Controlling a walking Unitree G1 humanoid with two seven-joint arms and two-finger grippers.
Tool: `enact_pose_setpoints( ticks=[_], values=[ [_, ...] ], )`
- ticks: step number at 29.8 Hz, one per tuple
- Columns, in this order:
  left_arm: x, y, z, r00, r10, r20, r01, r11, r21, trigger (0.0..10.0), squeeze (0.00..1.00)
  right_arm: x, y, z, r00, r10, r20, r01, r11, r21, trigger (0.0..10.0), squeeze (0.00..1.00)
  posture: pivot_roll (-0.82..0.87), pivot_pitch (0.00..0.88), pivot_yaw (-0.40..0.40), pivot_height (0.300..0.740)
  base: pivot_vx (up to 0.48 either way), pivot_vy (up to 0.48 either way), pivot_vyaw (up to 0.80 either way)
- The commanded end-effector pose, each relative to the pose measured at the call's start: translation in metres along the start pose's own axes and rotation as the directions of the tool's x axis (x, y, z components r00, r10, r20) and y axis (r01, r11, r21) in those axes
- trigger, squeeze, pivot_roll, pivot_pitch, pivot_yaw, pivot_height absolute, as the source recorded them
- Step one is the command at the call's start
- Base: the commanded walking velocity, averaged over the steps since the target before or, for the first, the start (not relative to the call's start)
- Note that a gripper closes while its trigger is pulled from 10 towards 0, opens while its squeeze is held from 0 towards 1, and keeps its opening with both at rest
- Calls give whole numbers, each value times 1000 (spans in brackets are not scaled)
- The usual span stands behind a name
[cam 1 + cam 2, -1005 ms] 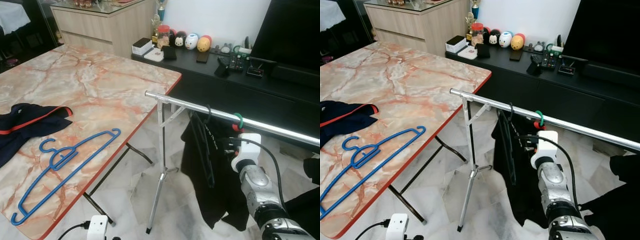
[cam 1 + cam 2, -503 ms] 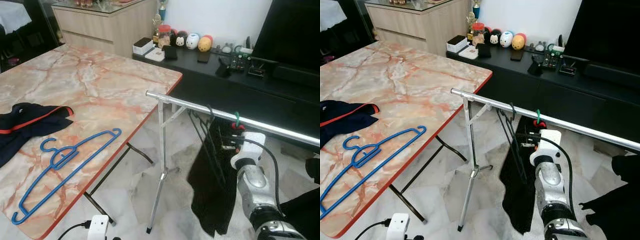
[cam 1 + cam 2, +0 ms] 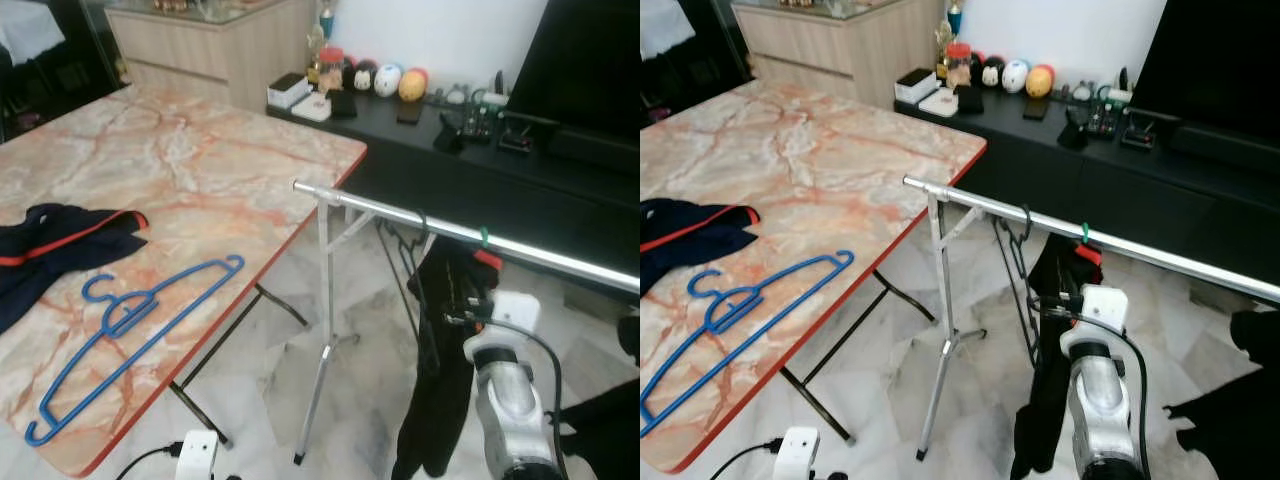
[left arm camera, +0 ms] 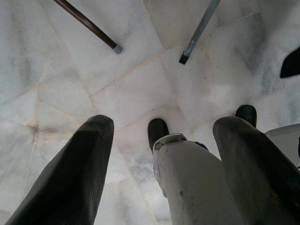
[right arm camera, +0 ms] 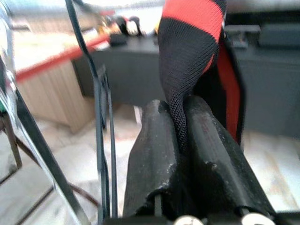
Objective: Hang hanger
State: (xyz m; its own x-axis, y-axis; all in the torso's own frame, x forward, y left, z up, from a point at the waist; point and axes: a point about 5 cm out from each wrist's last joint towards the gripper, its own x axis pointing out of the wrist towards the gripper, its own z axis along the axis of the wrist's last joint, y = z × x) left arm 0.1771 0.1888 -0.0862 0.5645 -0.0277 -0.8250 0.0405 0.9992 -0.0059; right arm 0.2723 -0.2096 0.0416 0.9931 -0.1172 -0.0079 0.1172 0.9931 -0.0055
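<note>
A marble-patterned counter (image 3: pixel 180 170) with a red edge fills the left of the scene. A dark garment with a red stripe (image 3: pixel 50 250) lies at its left edge. Beside it, near the front edge, a blue hanger (image 3: pixel 130 335) lies flat on the counter, its hook towards the dark garment.

To the right of the counter stands a silver clothes rail (image 3: pixel 450 232) on a thin metal stand (image 3: pixel 322 330) over a pale marble floor (image 3: pixel 350 400). A black hanger (image 3: pixel 412 270) hangs by its hook from the rail. Just to its right a black garment with red trim (image 3: pixel 440 370) hangs down from the rail, where a green hook (image 3: pixel 484 237) sits on the bar.

The right arm reaches up to this garment. The right pincer (image 5: pixel 180 154) has its two black fingers (image 5: pixel 154 154) closed tight on a fold of the black and red cloth, just below the rail.

The left pincer (image 4: pixel 164 154) hangs low, pointing at the floor, with its fingers spread wide and nothing between them; the robot's white leg (image 4: pixel 197 183) shows between the fingers.

Behind the rail, a long black cabinet (image 3: pixel 480 170) carries small round toys (image 3: pixel 395 82) and other small items.
</note>
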Motion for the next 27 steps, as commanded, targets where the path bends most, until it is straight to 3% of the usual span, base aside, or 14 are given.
enact_pose_setpoints(
  ticks=[1, 10, 18, 19, 27],
  values=[
    [-1, 2, -4, 1000, 2, -20, -2, 1000, 13, 10000, 0, -8, 0, -8, 1000, -10, -29, 10, 1000, -4, 0, 0, -2, 7, 22, 740, 0, 0, 0],
    [-1, 3, -3, 1000, 3, -18, -2, 1000, 20, 10000, 0, -15, -1, -11, 998, -50, -39, 50, 999, 6, 0, 0, 1, 5, 27, 740, 0, 0, 0],
    [-1, 3, -3, 1000, 5, -17, -5, 1000, 23, 10000, 0, -5, 0, -4, 998, -48, -26, 49, 999, 4, 0, 0, 2, 1, 30, 740, 0, 0, 0],
    [-1, 3, -3, 1000, 5, -17, -4, 1000, 23, 10000, 0, 0, 1, -1, 999, -34, -27, 34, 999, -5, 10000, 0, 2, 0, 29, 740, 0, 0, 0],
    [-1, 2, -3, 1000, 4, -18, -3, 1000, 22, 10000, 0, 21, -1, 1, 992, -39, -117, 33, 998, -54, 10000, 0, 6, 0, 27, 740, 0, 0, 0]
  ],
)
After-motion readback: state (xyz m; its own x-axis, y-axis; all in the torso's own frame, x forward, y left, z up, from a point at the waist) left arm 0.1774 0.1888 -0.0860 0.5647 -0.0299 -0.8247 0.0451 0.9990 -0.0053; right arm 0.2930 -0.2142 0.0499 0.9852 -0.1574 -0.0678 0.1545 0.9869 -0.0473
